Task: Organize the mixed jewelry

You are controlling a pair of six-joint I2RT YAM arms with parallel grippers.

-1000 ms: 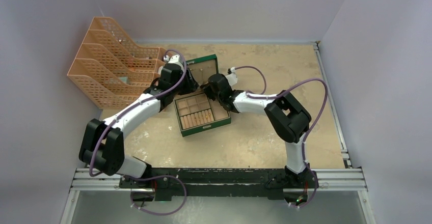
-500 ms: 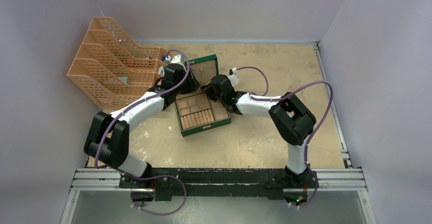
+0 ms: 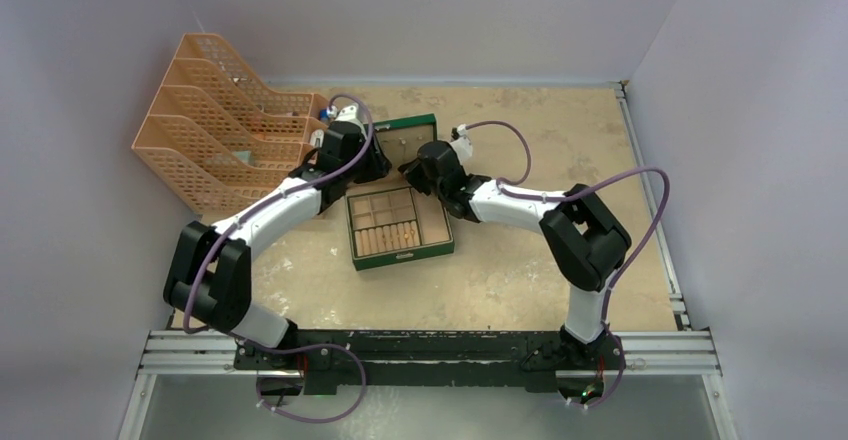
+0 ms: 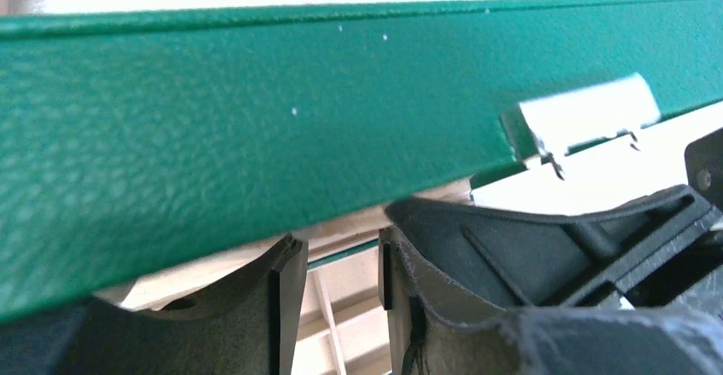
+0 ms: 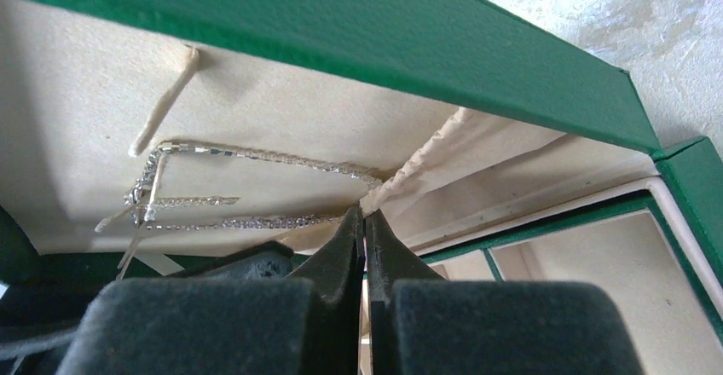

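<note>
Top external, green lid (image 3: 415,132) now steeper, left fingers (image 4: 243,311) slightly apart, right fingers (image 5: 337,256) closed by silvery chain (image 5: 273,157)

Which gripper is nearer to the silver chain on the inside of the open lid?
Right. The right gripper, shut, has its tips at one end of the silver chain inside the lid. The left gripper is on the lid's beige inner side.
</note>
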